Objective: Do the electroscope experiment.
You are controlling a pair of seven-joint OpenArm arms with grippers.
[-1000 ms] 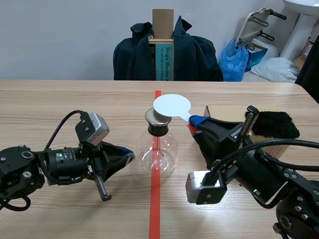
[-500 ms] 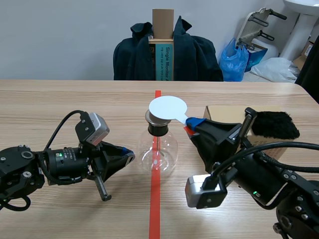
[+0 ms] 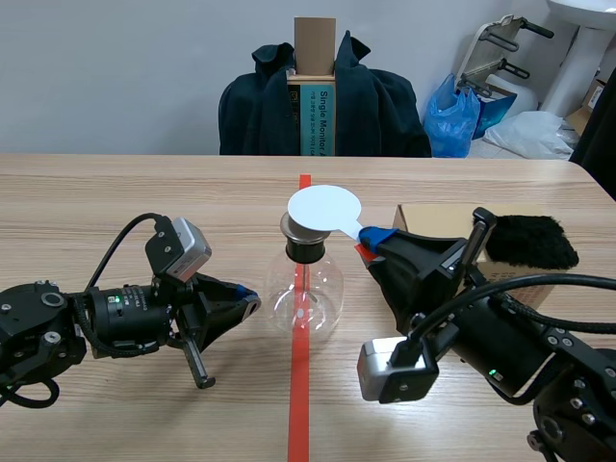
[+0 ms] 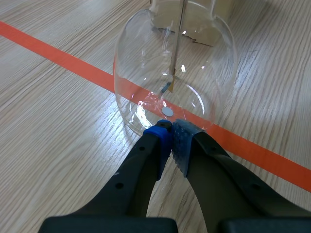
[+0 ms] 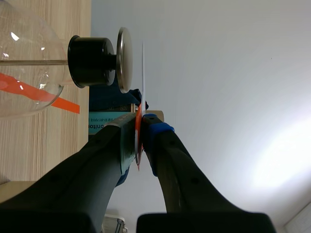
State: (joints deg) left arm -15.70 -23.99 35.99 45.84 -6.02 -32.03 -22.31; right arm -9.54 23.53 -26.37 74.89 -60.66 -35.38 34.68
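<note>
On a wooden table [image 3: 144,192], the right gripper [image 3: 371,238] clamps a thin, light white round disc [image 3: 327,205] by its handle just above the fragile-looking round glass flask [image 3: 304,298]; left gripper [image 3: 250,301] closed, empty.

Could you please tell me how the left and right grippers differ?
The left gripper is shut on nothing; the right gripper is shut on the white disc, by its handle. The left lies low by the flask; the right is raised at its cap. Both are shut.
</note>
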